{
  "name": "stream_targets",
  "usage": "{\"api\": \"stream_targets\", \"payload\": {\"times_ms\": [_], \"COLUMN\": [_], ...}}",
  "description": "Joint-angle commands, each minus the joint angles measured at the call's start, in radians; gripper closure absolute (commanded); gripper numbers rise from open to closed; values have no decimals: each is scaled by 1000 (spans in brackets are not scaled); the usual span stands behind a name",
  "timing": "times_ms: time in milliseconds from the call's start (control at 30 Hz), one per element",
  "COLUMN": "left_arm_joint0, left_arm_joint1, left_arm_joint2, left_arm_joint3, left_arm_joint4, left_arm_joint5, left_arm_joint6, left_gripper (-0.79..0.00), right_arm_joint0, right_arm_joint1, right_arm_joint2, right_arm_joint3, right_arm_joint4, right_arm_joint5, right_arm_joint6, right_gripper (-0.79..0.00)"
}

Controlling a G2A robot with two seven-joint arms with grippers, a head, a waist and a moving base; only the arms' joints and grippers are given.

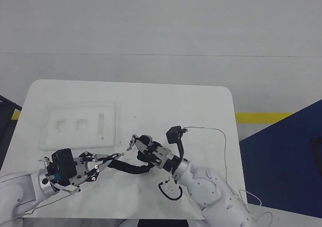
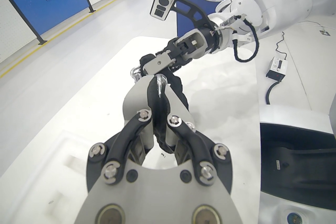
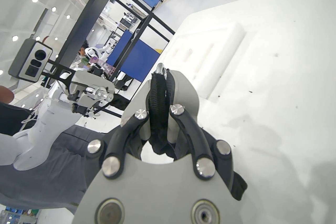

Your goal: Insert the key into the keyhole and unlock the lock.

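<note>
The lock is a cable in a black fabric sleeve [image 1: 130,167], sagging between my two grippers above the white table [image 1: 206,113]. My left gripper [image 1: 117,155] is shut on one sleeved end [image 2: 157,109], and a small metal tip [image 2: 159,82] pokes out between its fingers. Facing it, a short gap away, my right gripper [image 1: 132,143] is shut on the other braided end [image 3: 157,101], where a chrome piece [image 3: 160,68] shows at the fingertips. In the left wrist view the right gripper [image 2: 147,68] carries a chrome part [image 2: 135,74]. I cannot tell which metal piece is the key.
A white foam tray [image 1: 81,125] with cut-out slots lies at the back left of the table. A blue cabinet [image 1: 297,153] stands past the table's right edge. A power adapter [image 2: 278,67] and its cord lie on the floor beside it.
</note>
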Motion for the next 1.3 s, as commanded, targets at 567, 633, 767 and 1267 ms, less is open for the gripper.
{"api": "stream_targets", "payload": {"times_ms": [567,633,767,1267], "left_arm_joint0": [-543,-562,-566,-256], "left_arm_joint1": [-14,-18,-14,18], "left_arm_joint2": [502,523,503,29], "left_arm_joint3": [276,291,300,128], "left_arm_joint4": [-728,-728,-735,-974], "left_arm_joint5": [255,262,243,91], "left_arm_joint6": [-884,-891,-888,-602], "left_gripper": [-785,-785,-785,-785], "right_arm_joint0": [-132,-137,-133,5], "right_arm_joint1": [39,39,39,23], "right_arm_joint2": [215,210,200,144], "right_arm_joint3": [-113,-112,-97,155], "right_arm_joint4": [84,85,99,393], "right_arm_joint5": [11,10,9,111], "right_arm_joint6": [-40,-39,-33,176], "right_gripper": [0,0,0,0]}}
